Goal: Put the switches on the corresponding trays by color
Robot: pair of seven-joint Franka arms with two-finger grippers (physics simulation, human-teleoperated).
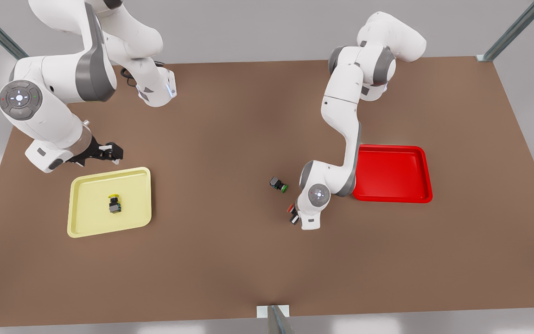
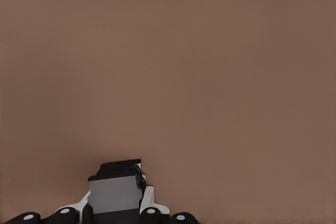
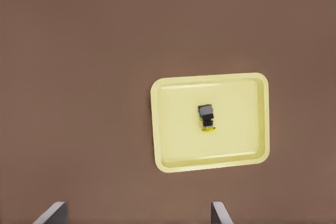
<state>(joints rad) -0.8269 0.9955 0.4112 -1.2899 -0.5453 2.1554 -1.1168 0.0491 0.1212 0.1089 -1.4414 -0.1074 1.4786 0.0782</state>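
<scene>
The yellow switch (image 1: 115, 204) lies in the middle of the pale yellow tray (image 1: 86, 222), with its cap toward the far side; the right wrist view looks down on the switch (image 3: 207, 117) and the tray (image 3: 173, 150). My right gripper (image 1: 109, 152) hangs open above the tray's far edge, its fingertips (image 3: 223, 212) wide apart. My left gripper (image 1: 293, 215) is shut on the red switch (image 1: 290, 209), low over the table and to the front view's left of the red tray (image 1: 422, 176). In the left wrist view the switch's grey body (image 2: 115, 192) sits between the fingers.
A green-capped switch (image 1: 278, 184) lies on the brown table (image 1: 211, 260), just beyond the left gripper. The left arm's forearm reaches over the red tray's near-left corner. A metal post (image 1: 274, 320) stands at the table's front edge.
</scene>
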